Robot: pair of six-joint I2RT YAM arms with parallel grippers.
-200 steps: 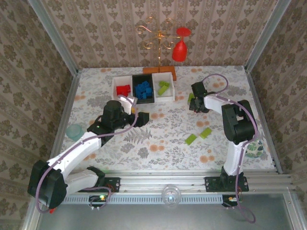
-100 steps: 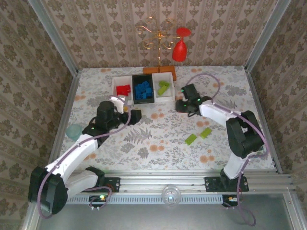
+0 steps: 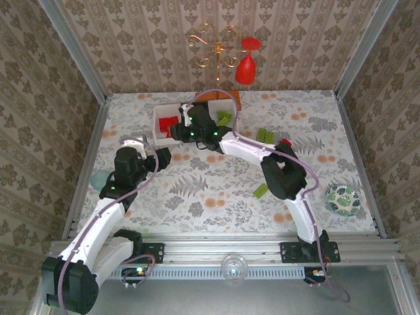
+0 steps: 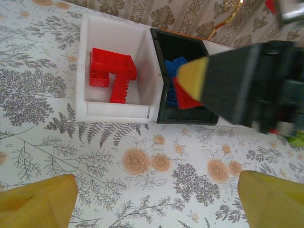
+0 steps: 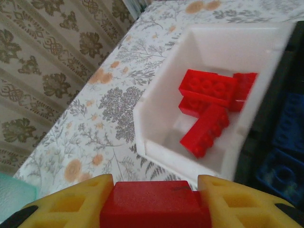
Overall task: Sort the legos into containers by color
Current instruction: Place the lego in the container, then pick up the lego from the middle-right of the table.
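My right gripper reaches across to the three joined bins and is shut on a red lego, which fills the gap between its yellow fingers. It hovers at the front edge where the left white bin meets the black bin. Three red bricks lie in the left white bin. Blue bricks sit in the black bin. Green bricks are in the right white bin. A few loose green legos rest on the table. My left gripper is open over bare cloth in front of the bins.
A teal bowl sits at the left edge beside my left arm. A small red piece lies right of the bins. A green-and-white dish rests far right. The red wine glass hangs on the gold stand behind the bins.
My right arm swung from the right side of the table leftwards to the bins, carrying the red lego. My left arm drew back toward the near left.
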